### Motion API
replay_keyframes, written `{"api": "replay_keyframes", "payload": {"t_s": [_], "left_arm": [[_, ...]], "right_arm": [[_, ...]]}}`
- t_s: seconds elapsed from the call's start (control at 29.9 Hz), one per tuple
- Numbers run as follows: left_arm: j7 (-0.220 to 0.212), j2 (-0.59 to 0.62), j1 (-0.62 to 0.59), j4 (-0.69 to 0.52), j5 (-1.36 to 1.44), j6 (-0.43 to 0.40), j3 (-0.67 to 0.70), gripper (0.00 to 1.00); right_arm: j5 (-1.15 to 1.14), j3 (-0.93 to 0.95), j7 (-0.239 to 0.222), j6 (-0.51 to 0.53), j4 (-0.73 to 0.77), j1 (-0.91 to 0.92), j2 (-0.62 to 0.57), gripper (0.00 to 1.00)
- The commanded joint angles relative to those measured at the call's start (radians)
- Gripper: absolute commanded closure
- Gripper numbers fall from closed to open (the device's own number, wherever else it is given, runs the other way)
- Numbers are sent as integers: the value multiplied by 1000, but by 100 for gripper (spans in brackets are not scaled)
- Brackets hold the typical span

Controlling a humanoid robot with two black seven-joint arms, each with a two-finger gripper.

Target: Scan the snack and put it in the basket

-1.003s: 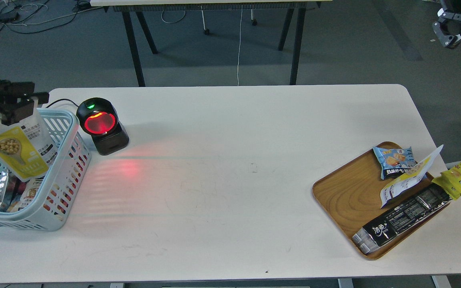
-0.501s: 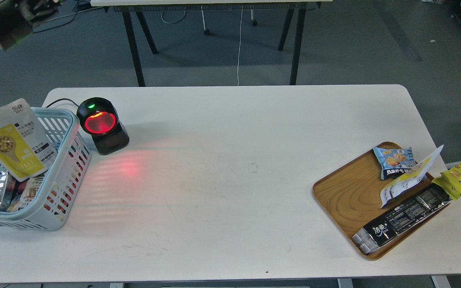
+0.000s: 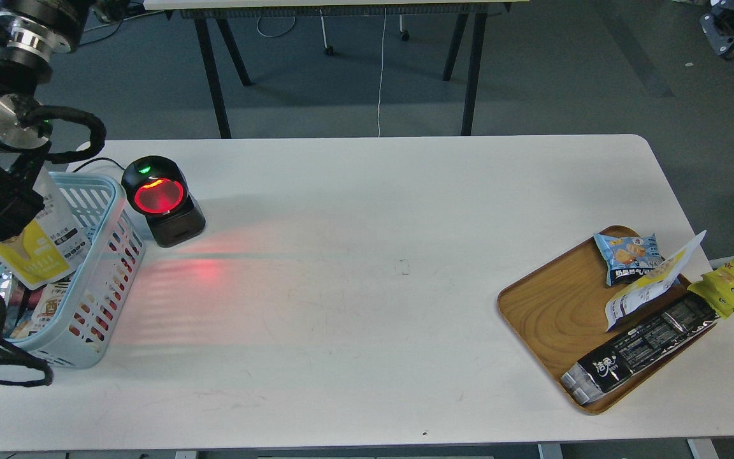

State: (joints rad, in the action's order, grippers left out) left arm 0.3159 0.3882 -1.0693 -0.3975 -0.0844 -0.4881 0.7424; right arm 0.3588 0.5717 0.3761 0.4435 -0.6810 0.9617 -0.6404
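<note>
While the left arm's thick black links fill the upper left of the view, its gripper is hidden, so whether its fingers are spread or closed cannot be told. Leaning inside the light blue basket (image 3: 102, 299) at the worktop's left edge is the snack pouch (image 3: 45, 252), its yellow front half covered by the arm and free of any grasp. Just beside the basket, a barcode scanner (image 3: 162, 201) glows red. At the right edge, a wooden tray (image 3: 548, 315) holds other packs. Only dark parts of the right arm show top right; its fingers cannot be made out.
</note>
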Motion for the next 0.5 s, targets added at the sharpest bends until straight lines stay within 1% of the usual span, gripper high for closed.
{"api": "replay_keyframes", "payload": {"t_s": [0.0,0.07,0.13,0.23,0.37,0.47], "left_arm": [[-108,-35,-8,45,-159,-1,2,0],[-174,-52,-5,45,-243,-1,0,0],[-204,-61,-3,43,-297,-1,0,0],[-205,-66,-5,34,-310,-1,-2,0],[-198,-69,-6,-3,-310,-1,-2,0],[-195,-68,-6,-8,-308,-1,-8,0]], "right_arm": [[6,52,-48,3,69,-1,79,1],[6,98,-65,6,101,-3,126,1],[5,129,-66,12,133,-3,168,1],[0,134,-69,20,159,3,192,1],[-3,129,-69,20,161,9,193,1],[-3,129,-71,18,159,11,186,1]]}}
